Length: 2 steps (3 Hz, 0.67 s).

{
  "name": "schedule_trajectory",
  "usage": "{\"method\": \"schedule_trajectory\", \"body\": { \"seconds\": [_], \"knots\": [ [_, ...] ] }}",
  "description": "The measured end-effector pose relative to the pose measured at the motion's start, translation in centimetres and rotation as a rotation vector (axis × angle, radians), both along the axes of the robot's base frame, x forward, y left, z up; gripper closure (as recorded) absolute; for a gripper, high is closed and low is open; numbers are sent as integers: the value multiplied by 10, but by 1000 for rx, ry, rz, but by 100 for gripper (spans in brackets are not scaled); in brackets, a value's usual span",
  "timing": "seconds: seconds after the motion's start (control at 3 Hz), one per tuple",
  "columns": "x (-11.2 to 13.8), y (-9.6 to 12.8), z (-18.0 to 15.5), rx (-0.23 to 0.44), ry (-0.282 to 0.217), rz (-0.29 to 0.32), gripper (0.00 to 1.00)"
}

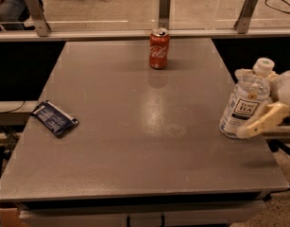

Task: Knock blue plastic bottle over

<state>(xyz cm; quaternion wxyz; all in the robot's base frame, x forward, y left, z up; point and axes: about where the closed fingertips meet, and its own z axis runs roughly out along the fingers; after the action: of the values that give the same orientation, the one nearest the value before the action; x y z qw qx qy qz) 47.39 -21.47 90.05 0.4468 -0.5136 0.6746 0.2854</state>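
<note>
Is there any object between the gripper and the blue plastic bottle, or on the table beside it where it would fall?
Nothing visible. The gripper is right against the blue plastic bottle at the right edge of the table. The red can stands far behind, and the dark packet lies near the left edge.

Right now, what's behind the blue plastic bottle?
The open end effector reaches in from the right, partly behind the blue plastic bottle at the table edge. The table directly behind the bottle is bare.
</note>
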Motion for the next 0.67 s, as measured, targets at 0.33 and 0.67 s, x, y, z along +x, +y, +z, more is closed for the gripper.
{"method": "schedule_trajectory", "body": {
  "seconds": [0.33, 0.67],
  "knots": [
    [8, 34, -3, 71, -19, 50, 0],
    [23, 75, 4, 98, -30, 87, 0]
  ]
}}
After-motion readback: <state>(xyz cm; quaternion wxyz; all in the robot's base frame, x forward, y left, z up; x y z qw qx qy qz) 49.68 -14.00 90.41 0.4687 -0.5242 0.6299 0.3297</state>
